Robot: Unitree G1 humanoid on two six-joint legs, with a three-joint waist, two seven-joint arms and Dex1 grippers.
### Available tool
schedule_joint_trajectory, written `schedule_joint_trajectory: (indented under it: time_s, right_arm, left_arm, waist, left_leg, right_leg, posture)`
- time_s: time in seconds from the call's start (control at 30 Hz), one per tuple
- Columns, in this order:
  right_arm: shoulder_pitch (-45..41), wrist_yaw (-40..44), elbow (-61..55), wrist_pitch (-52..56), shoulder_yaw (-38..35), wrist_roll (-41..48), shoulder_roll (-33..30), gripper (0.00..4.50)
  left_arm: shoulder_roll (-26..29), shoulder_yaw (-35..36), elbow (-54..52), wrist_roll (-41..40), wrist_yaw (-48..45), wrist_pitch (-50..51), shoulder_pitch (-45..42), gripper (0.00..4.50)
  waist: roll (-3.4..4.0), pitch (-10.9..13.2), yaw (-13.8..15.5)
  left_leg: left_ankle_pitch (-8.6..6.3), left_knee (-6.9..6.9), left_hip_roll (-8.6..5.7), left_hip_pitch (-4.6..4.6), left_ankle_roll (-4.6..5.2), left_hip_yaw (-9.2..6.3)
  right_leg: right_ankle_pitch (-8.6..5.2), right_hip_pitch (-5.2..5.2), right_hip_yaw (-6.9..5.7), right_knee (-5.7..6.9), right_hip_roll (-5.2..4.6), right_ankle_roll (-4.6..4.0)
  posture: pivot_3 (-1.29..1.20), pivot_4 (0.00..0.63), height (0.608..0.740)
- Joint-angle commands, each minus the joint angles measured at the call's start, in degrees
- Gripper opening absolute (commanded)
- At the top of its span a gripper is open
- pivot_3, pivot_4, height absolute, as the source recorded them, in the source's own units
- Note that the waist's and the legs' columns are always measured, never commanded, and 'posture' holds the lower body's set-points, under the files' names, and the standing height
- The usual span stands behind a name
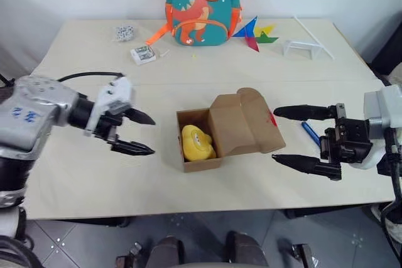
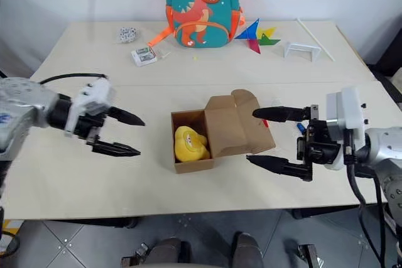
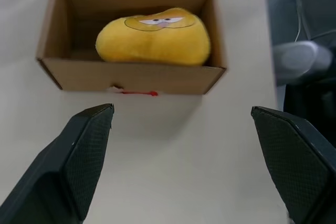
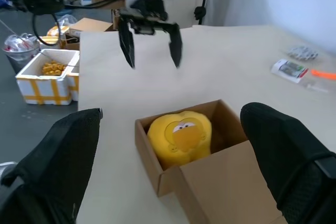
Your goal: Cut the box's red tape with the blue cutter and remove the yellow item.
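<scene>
You see both grippers hanging over the near part of the table [image 1: 75,180], one on each side of the box [image 1: 202,162], and neither touches anything. The left gripper [image 1: 139,133] is at the left centre of the head view, its two black fingers spread wide and pointing toward the box, with nothing between them. The right gripper [image 1: 290,136] is at the right centre, also with its fingers wide apart and empty, pointing to the left at the box.

The box stands between them in the middle of the picture, its lid folded back to the right. Inside the open compartment lies the yellow plush toy [image 1: 196,143], on its side, filling most of the space. A bit of the red tape [image 1: 272,119] shows on the right edge of the lid, near the upper finger of the right gripper. In the left wrist view you find another red strip on the front wall of the box.

The blue cutter [image 1: 309,134] lies on the table just right of the box, between the two fingers of the right gripper as you see it from the head, but not gripped.

Farther back, at the top centre, a teal dinosaur backpack [image 1: 202,4] stands upright. Right of it lies a coloured pinwheel [image 1: 256,33], and to the left a small white packet [image 1: 143,54].
</scene>
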Motion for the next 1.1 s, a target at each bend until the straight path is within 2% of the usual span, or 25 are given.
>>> schedule_joint_trajectory:
  time_s: [0.03, 0.13, 0.2, 0.47, 0.67, 0.77, 1.1]
  right_arm:
    - [-0.5, -1.0, -3.0, -0.4, 1.1, 0.3, 0.7, 4.50]
    - [0.3, -3.2, -4.4, 0.0, 1.1, 0.9, 1.7, 4.50]
    - [1.7, -5.5, -6.1, 0.5, 0.6, 1.8, 2.7, 4.50]
    - [5.1, -10.0, -9.3, 2.4, -1.4, 5.0, 2.4, 4.50]
    - [7.2, -10.1, -9.8, 2.4, -2.8, 5.3, 2.0, 4.50]
    - [7.8, -10.2, -9.7, 2.2, -3.6, 5.4, 2.0, 4.50]
    - [8.0, -10.4, -9.4, 1.5, -3.6, 4.0, 2.3, 4.50]
  left_arm:
    - [-7.4, -6.7, -2.4, 3.5, 2.6, 2.6, -8.2, 4.45]
    - [-12.9, -8.1, -0.4, 3.9, 4.6, 3.7, -10.8, 4.45]
    - [-16.4, -9.6, 2.0, 6.4, 6.7, 1.0, -11.7, 4.45]
    - [-15.7, -15.7, 7.4, 14.6, 4.1, -7.4, -11.5, 4.45]
    - [-19.0, -18.0, 12.9, 18.2, 2.7, -11.0, -11.6, 4.45]
    - [-20.5, -18.4, 16.8, 20.3, 2.9, -13.5, -11.7, 3.87]
    - [-22.6, -15.5, 18.2, 20.3, 2.0, -15.7, -11.9, 1.00]
  waist:
    - [-0.22, 0.1, 0.7]
    - [-0.29, 0.2, 0.8]
    - [-0.29, 0.2, 0.9]
    - [-0.29, 0.2, 0.3]
    - [-0.30, 0.2, 1.3]
    - [-0.29, 0.2, 1.5]
    - [-0.29, 0.2, 1.5]
  left_leg:
    - [0.00, 0.09, -0.01, -0.09, 0.01, -0.01]
    - [-0.04, 0.21, -0.02, -0.16, 0.06, -0.03]
    - [-0.04, 0.18, -0.01, -0.15, 0.06, -0.06]
    - [-0.03, 0.17, -0.01, -0.12, 0.06, -0.04]
    - [-0.05, 0.29, -0.02, -0.16, 0.08, -0.04]
    - [-0.05, 0.31, -0.02, -0.14, 0.08, -0.03]
    - [-0.05, 0.38, -0.02, -0.14, 0.08, -0.03]
  right_leg:
    - [0.00, 0.02, 0.00, -0.07, 0.00, 0.00]
    - [0.02, 0.01, 0.03, -0.09, 0.00, 0.03]
    - [0.02, 0.00, -0.01, -0.08, 0.00, 0.03]
    - [0.01, -0.01, 0.01, -0.06, 0.00, 0.03]
    - [0.01, 0.03, 0.01, -0.08, 0.00, 0.03]
    - [0.01, 0.04, 0.02, -0.07, 0.00, 0.03]
    - [0.01, 0.05, 0.03, -0.02, 0.00, 0.03]
  posture:
    - [0.00, 0.150, 0.740]
    - [0.00, 0.150, 0.740]
    - [0.00, 0.150, 0.740]
    - [0.00, 0.150, 0.740]
    - [0.00, 0.150, 0.740]
    - [0.00, 0.150, 0.740]
    - [0.00, 0.150, 0.740]
